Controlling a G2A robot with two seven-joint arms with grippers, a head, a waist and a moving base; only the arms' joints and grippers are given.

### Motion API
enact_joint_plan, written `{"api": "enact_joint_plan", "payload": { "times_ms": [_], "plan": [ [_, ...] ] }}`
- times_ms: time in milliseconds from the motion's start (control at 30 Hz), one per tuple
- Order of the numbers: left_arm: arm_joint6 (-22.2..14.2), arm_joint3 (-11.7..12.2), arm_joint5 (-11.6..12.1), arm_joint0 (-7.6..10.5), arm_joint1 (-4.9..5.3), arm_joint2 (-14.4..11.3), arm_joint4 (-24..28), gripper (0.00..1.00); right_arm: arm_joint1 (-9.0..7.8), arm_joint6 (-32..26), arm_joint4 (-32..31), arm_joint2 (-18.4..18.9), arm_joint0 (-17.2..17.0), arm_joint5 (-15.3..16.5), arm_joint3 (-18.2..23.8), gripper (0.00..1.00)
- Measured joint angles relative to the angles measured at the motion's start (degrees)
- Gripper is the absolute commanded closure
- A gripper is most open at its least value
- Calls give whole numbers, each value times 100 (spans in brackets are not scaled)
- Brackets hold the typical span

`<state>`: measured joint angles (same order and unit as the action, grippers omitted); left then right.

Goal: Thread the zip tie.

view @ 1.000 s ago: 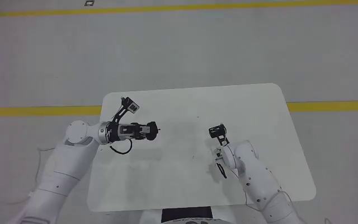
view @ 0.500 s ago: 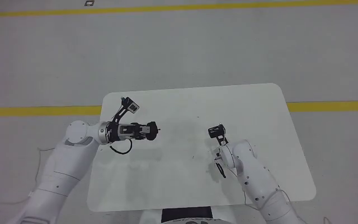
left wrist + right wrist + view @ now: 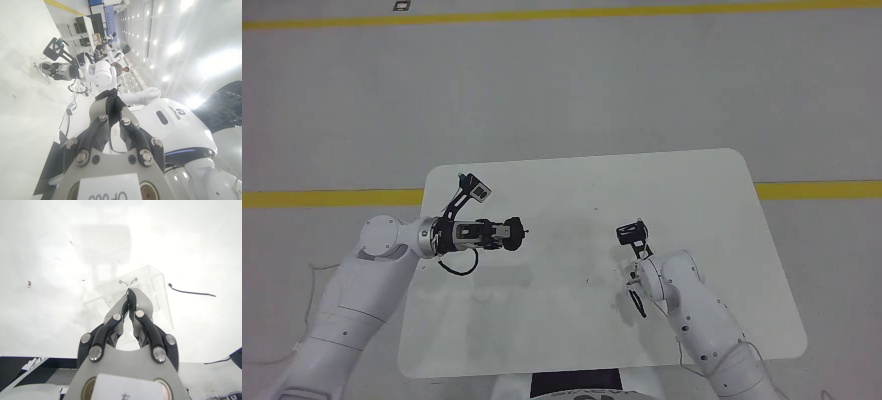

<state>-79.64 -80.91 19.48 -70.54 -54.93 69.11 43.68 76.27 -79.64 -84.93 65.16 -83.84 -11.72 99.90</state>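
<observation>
My left gripper (image 3: pixel 113 97) is shut on a black zip tie (image 3: pixel 112 94). Its dark head sticks out past the fingertips and a thin strap loops back between the fingers. In the top view this gripper (image 3: pixel 519 232) hovers over the table's left half. My right gripper (image 3: pixel 129 292) is shut on a thin black zip tie (image 3: pixel 126 284), and small grey ends (image 3: pixel 121 281) show just beyond its tips. It hangs over a clear plastic box (image 3: pixel 160 279). From the left wrist view, the right gripper (image 3: pixel 38 67) is above the same box (image 3: pixel 35 56).
A spare black zip tie (image 3: pixel 191 292) lies flat on the white table (image 3: pixel 692 190) beside the clear box. Small dark specks (image 3: pixel 29 283) dot the tabletop. The two arms are well apart, with open table between them.
The right arm drifted slightly left and came back. The left arm has kept still and its grip is unchanged, while the right gripper has closed.
</observation>
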Motion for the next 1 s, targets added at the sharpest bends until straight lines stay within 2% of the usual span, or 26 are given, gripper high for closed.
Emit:
{"api": "enact_joint_plan", "payload": {
  "times_ms": [200, 333, 533, 667, 733, 1000],
  "plan": [
    [0, 0, 0, 0, 0, 0, 0, 100, -33, 92, -29, 217, -283, -12, 524, 100],
    [0, 0, 0, 0, 0, 0, 0, 100, -53, 388, 185, 433, -554, -32, 959, 100],
    [0, 0, 0, 0, 0, 0, 0, 100, -84, 1244, 947, 967, -1112, -47, 1552, 100],
    [0, 0, 0, 0, 0, 0, 0, 100, -112, 1805, 1760, 1445, -1484, 217, 1871, 100],
    [0, 0, 0, 0, 0, 0, 0, 100, -118, 1882, 2019, 1538, -1546, 312, 1920, 100],
    [0, 0, 0, 0, 0, 0, 0, 100, -114, 1883, 1960, 1530, -1538, 286, 1910, 100]
  ]
}}
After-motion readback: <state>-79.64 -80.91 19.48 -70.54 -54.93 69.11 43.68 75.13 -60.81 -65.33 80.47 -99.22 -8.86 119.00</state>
